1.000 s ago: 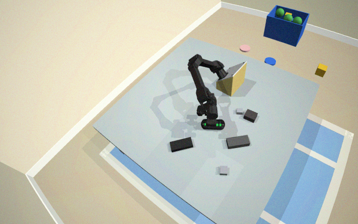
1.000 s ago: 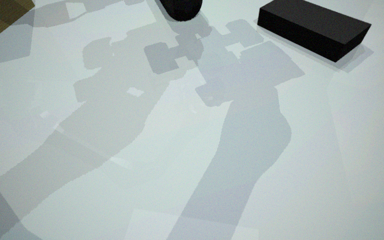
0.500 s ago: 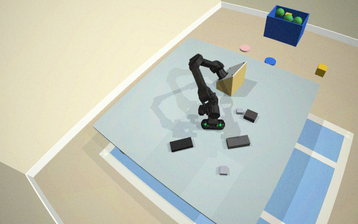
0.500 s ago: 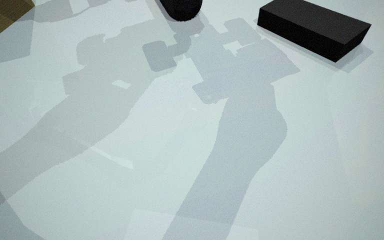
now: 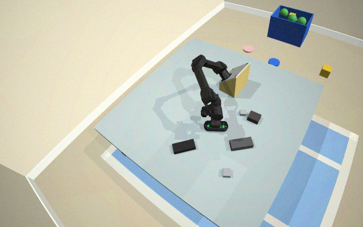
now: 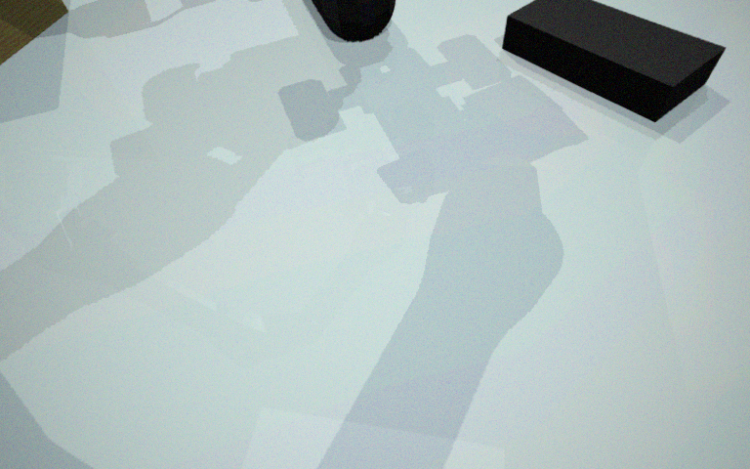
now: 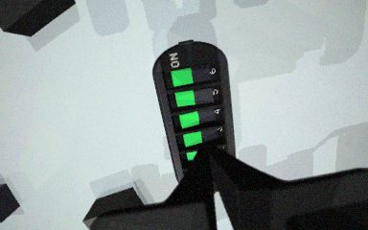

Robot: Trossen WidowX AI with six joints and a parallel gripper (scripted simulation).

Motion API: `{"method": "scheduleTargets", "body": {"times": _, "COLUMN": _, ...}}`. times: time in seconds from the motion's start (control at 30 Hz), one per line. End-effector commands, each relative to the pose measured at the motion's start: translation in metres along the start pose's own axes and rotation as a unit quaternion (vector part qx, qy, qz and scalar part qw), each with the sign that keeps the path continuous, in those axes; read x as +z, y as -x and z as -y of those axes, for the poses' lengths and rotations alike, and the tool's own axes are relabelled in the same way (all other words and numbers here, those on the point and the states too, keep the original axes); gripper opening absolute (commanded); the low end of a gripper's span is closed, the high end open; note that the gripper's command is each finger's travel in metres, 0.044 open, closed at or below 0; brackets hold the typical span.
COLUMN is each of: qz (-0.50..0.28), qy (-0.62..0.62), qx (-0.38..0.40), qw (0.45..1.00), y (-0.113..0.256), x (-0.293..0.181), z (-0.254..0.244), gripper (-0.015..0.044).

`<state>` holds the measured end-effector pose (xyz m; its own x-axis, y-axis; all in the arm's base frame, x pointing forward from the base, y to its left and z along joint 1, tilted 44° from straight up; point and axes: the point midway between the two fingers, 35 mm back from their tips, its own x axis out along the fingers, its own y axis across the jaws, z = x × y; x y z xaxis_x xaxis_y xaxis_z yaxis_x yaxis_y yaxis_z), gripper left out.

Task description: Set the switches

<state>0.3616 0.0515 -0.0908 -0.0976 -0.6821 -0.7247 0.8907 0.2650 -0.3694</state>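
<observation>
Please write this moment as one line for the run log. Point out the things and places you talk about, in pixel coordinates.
tool (image 5: 215, 123) (image 7: 206, 150): shut, empty | over controller unit (image 5: 216, 129) (image 6: 356, 21) (image 7: 192, 55) | switches 3–6: green visible | label: hidden

Tool closed, its fingertips together.
</observation>
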Motion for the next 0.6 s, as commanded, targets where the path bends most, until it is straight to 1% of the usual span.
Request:
{"method": "scheduleTargets", "body": {"times": 0.0, "qz": -0.005, "qy": -0.007, "qx": -0.009, "qw": 1.000, "y": -0.001, "x": 0.000, "z": -0.009, "gripper": 0.0000}}
{"method": "scheduleTargets", "body": {"times": 0.3, "qz": -0.007, "qy": -0.024, "qx": -0.051, "qw": 0.998, "y": -0.012, "x": 0.002, "z": -0.037, "gripper": 0.0000}}
{"method": "scheduleTargets", "body": {"times": 0.57, "qz": -0.007, "qy": -0.039, "qx": -0.088, "qw": 0.995, "y": -0.026, "x": 0.001, "z": -0.051, "gripper": 0.0000}}
